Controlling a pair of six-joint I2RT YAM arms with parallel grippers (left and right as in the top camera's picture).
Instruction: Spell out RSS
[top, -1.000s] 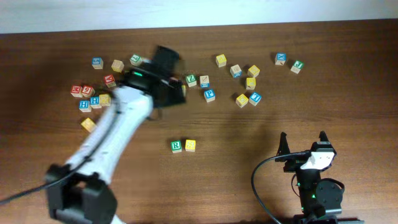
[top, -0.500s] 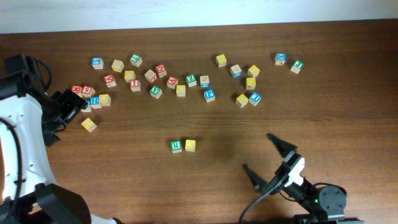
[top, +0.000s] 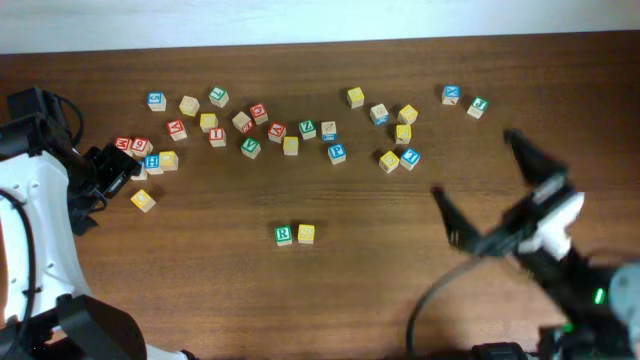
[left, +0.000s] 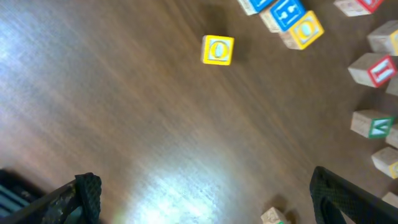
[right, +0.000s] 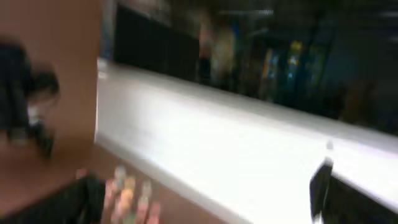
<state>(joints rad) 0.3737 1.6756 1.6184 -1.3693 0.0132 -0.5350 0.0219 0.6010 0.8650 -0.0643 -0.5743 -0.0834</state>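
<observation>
The green R cube and a yellow S cube sit side by side at the middle front of the table. I cannot pick out a second yellow S cube among the scattered cubes. My left gripper is open and empty at the far left, beside a yellow O cube, which also shows in the left wrist view. Its fingers hold only bare wood between them. My right gripper is open and empty, raised over the right of the table. The right wrist view is blurred.
Several lettered cubes lie in a band across the back, from a red, blue and yellow cluster at the left to a green cube at the right. The table's back edge meets a white wall.
My left arm swung from the table's middle to the far left and now holds still. My right arm lifted and moved back, with its gripper staying open.
</observation>
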